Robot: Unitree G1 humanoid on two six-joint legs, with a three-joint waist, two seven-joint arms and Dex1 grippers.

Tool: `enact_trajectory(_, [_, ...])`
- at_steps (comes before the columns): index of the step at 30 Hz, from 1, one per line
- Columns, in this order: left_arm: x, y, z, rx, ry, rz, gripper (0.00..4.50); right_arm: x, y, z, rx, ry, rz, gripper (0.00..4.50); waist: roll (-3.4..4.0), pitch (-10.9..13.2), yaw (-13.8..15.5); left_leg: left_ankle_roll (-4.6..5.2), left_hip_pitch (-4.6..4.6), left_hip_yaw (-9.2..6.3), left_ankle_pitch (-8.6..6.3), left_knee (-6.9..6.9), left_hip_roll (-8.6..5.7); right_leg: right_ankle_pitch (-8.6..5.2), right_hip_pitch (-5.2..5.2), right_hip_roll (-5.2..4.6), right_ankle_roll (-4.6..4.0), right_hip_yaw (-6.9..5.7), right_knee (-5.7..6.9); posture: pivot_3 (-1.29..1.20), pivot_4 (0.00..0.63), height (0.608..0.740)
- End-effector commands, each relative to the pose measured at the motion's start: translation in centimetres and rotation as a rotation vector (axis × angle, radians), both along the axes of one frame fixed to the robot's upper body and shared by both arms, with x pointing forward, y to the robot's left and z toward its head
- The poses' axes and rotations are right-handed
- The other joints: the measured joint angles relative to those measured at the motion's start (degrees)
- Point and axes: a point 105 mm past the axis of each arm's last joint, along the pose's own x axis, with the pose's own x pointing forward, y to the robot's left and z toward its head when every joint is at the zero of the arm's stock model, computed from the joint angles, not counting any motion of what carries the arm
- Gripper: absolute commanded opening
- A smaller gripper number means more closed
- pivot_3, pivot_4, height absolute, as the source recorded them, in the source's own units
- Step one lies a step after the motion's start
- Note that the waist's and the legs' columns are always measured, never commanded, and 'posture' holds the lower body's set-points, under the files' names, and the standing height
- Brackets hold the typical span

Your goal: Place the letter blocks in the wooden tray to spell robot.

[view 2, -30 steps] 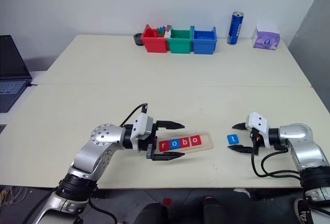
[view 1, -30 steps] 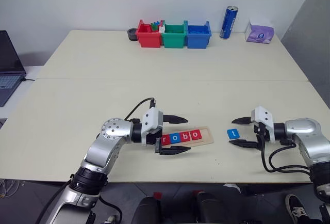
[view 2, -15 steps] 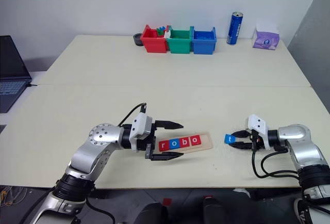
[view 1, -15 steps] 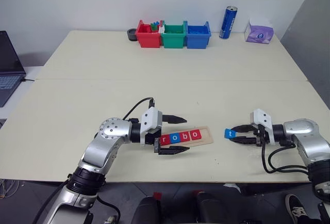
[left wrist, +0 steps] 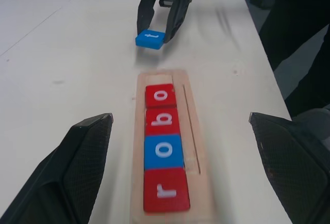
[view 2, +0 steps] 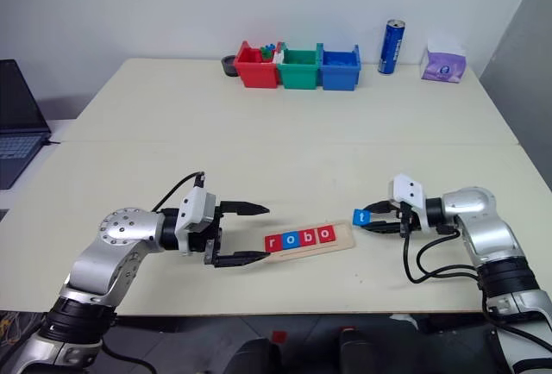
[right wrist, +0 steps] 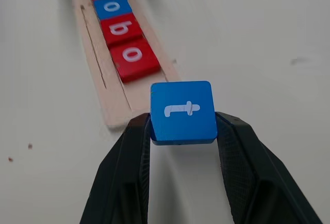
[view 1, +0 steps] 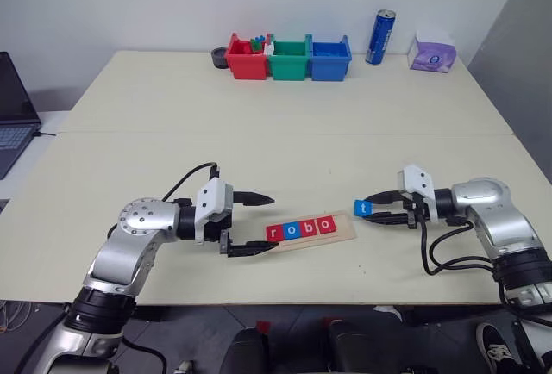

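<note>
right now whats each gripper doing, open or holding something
Left gripper: open, empty, beside the r end of the wooden tray.
Right gripper: shut on the blue t block, held off the tray's vacant end.

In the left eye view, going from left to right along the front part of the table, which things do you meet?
left gripper → wooden tray holding r, o, b, o → blue t block → right gripper, shut on that block.
</note>
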Motion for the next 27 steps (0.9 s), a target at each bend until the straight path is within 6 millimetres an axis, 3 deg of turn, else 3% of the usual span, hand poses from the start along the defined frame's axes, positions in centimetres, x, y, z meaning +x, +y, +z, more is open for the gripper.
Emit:
enact_trajectory(1, [-0.7, -0.2, 1.1, -0.022, -0.039, -0.020, 4.50, -0.3, 1.3, 0.9, 0.001, -0.023, 0.073, 1.46, 0.00, 0.00, 0.21, 0.00, -0.02, 0.00, 0.00, 0.00, 0.00, 0.00, 0.00, -0.07, 0.01, -0.01, 0.00, 0.00, 0.150, 0.740])
enact_trajectory(16, [-0.7, -0.9, 1.2, -0.036, -0.040, 0.000, 4.50, -0.2, 2.8, -1.1, -0.067, -0.024, 0.170, 1.46, -0.01, 0.01, -0.04, 0.00, 0.00, 0.00, 0.00, 0.03, -0.03, 0.00, 0.00, -0.02, 0.00, -0.04, 0.04, 0.00, 0.150, 0.740])
enact_trajectory(27, [-0.7, -1.0, 1.3, -0.034, -0.045, -0.003, 4.50, 0.4, 3.2, -1.3, -0.088, -0.055, 0.191, 1.46, 0.00, 0.01, -0.06, 0.00, 0.01, 0.01, 0.00, 0.03, -0.03, 0.00, 0.00, -0.04, 0.00, -0.04, 0.04, 0.00, 0.150, 0.740])
